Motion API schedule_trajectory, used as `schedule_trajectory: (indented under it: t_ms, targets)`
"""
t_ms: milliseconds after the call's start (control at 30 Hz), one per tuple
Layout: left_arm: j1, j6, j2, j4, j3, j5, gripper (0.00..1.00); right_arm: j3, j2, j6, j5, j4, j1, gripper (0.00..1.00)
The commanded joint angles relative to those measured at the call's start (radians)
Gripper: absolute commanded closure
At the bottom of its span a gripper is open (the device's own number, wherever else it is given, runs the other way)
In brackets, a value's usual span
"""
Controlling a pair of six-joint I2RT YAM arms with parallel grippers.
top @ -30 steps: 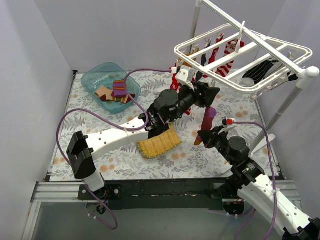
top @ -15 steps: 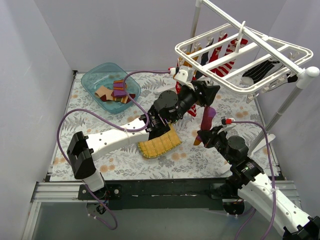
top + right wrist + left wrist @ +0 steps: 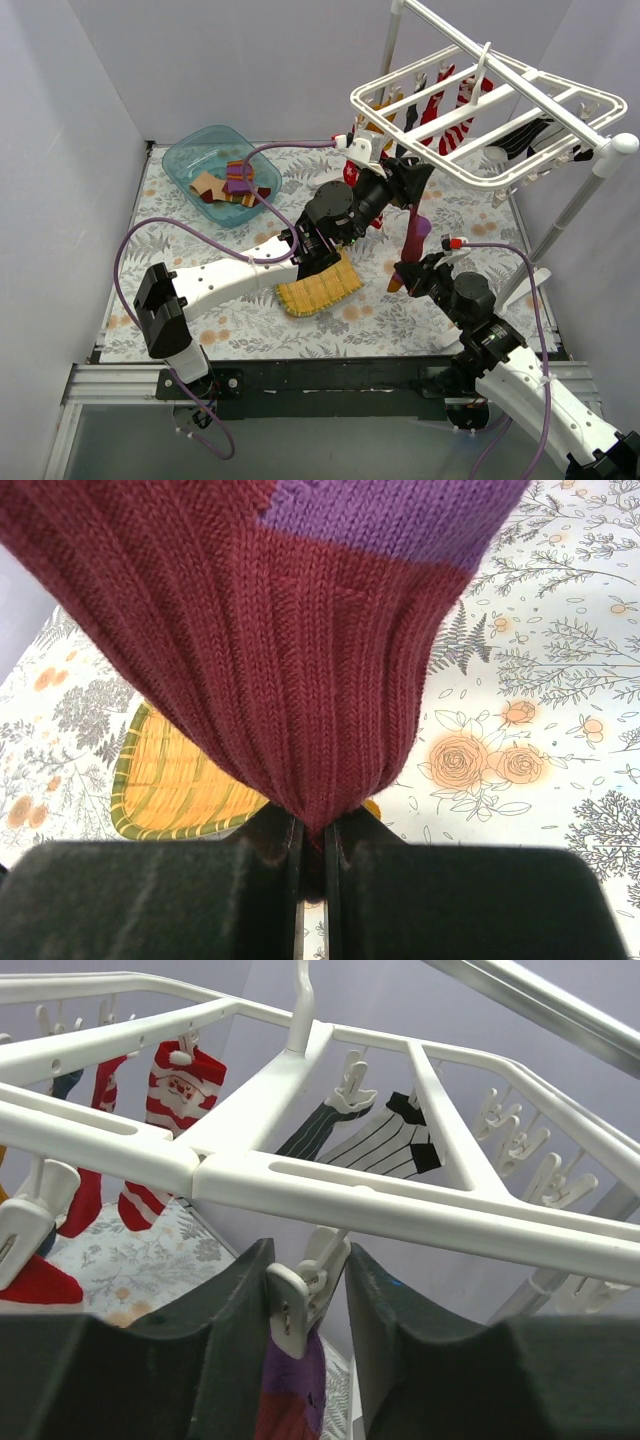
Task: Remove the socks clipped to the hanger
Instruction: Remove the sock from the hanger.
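Observation:
The white hanger (image 3: 480, 110) hangs at the back right and fills the top of the left wrist view (image 3: 400, 1195). Red-and-white striped socks (image 3: 455, 115) and black-and-white socks (image 3: 520, 140) are clipped to it. A maroon-and-purple sock (image 3: 415, 235) hangs from a white clip (image 3: 300, 1300) on the near bar. My left gripper (image 3: 410, 180) is up at that bar, with its jaws (image 3: 305, 1260) pressed on both sides of the clip. My right gripper (image 3: 408, 272) is shut on the sock's lower end (image 3: 300, 630) below it.
A teal bin (image 3: 190, 150) holding several socks stands at the back left. A yellow woven mat (image 3: 318, 285) lies under the left arm. The white pole stand (image 3: 575, 205) rises at the right edge. A floral cloth (image 3: 200, 250) covers the table.
My left gripper has risen slightly toward the hanger bar and the sock hangs straighter. The right gripper has kept its hold and place.

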Motion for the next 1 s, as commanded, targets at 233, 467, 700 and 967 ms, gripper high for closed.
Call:
schedule_trajectory:
  t_ms: [233, 467, 700, 967]
  targets:
    - [-0.006, 0.025, -0.012, 0.029, 0.022, -0.013, 1.0, -0.022, -0.005, 0.006, 0.011, 0.058, -0.002, 0.99]
    - [-0.006, 0.025, -0.012, 0.032, 0.019, -0.006, 1.0, -0.027, -0.025, 0.009, 0.02, 0.048, -0.002, 0.99]
    - [-0.006, 0.019, -0.035, 0.034, -0.017, 0.056, 0.31, -0.01, -0.034, 0.004, 0.026, 0.036, -0.003, 0.99]
    - [-0.014, 0.005, -0.152, 0.065, -0.188, 0.129, 0.2, 0.005, -0.039, -0.007, 0.023, 0.021, -0.002, 0.99]
